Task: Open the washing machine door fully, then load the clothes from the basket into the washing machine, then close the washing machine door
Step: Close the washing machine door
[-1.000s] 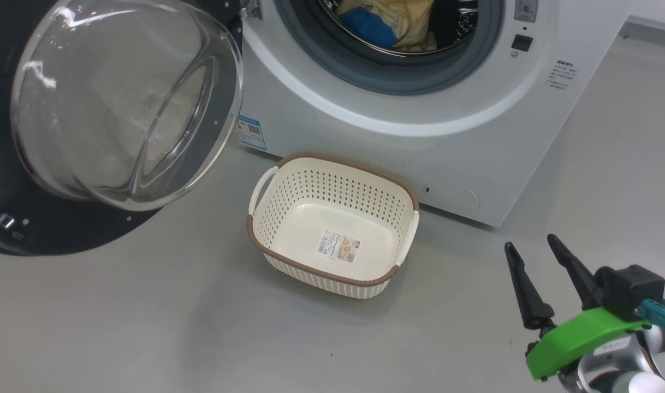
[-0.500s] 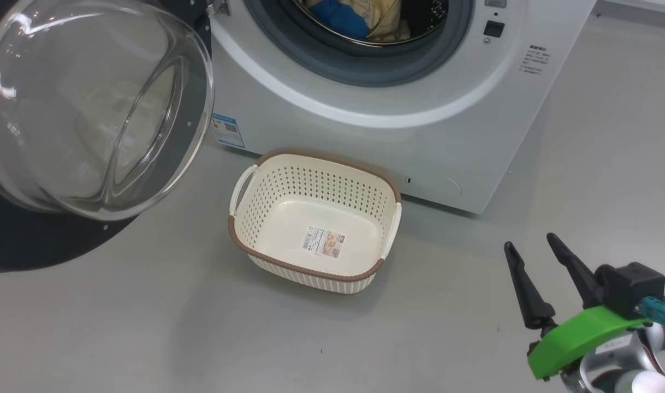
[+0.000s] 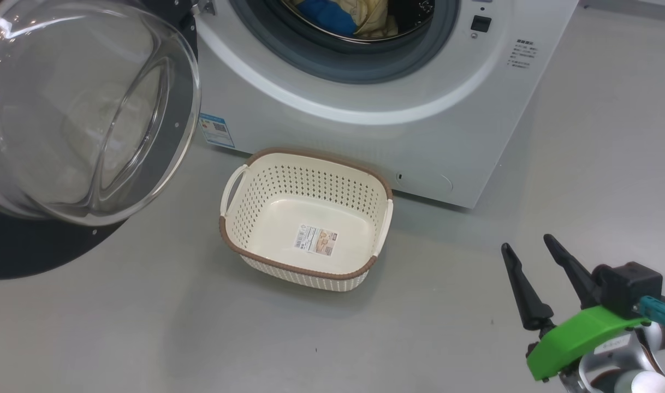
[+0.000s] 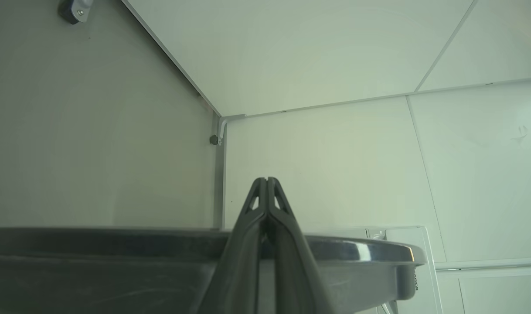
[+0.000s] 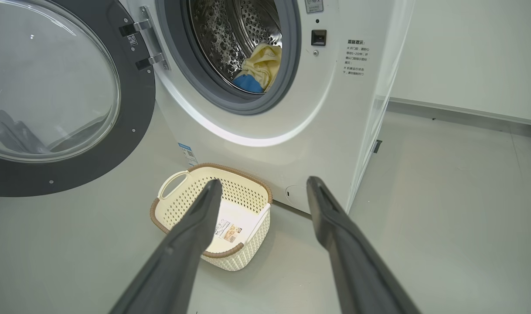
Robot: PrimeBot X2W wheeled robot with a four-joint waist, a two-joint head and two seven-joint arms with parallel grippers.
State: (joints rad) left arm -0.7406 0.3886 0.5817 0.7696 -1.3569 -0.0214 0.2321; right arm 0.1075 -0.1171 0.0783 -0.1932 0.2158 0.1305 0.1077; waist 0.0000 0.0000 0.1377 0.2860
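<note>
At the far left the washing machine door stands swung wide open. It hangs on hinges at the left side of the round opening. Its inner face is turned out to the room, and the clear glass bowl at its middle bulges toward the basket's side, ringed by the black frame.

In the left wrist view the left gripper has its two fingers pressed tight together with nothing between them. They rise across a dark curved rim with a shiny band, and I cannot tell whether they touch it.

Right of the door, a blue sticker sits low on the front of the washing machine. The basket stands upright on the grey floor just in front of the machine, mouth up. Its long axis runs left to right along the machine's front, slightly slanted, with a white handle at each short end. A label lies on its bottom.

Above the basket, the clothes lie inside the steel drum, behind the grey gasket. They are cream-yellow fabric with a blue patch at the left.

At the lower right, well apart from the basket, the right gripper hovers over the floor. Its fingers are spread wide and hold nothing, and the tips point toward the machine.
</note>
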